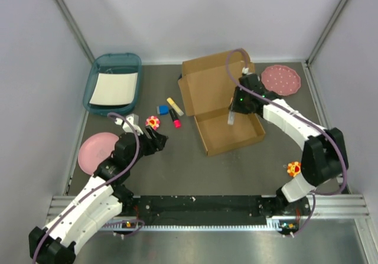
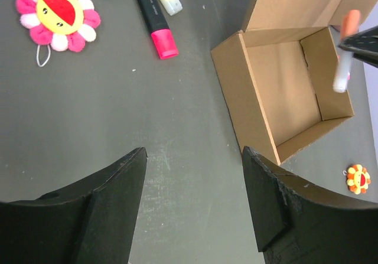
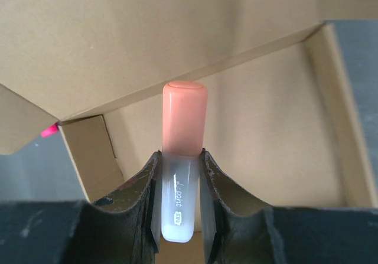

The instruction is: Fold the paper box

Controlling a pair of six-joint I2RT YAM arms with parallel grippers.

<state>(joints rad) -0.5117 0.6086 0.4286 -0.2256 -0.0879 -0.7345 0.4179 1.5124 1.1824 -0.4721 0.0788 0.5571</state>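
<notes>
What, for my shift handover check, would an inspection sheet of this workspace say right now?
Surface: dark grey table, matte.
Job's things: paper box, walls up, lid open.
Clutter: teal tray holding a white sheet; pink plates; flower toys; yellow marker, pink marker and blue item left of the box.
Grippers: left gripper open, empty, above the table; right gripper shut on orange-capped marker over the box.
Cables: purple cables along both arms; the right one loops over the lid.
Surroundings: pale walls, metal frame.
</notes>
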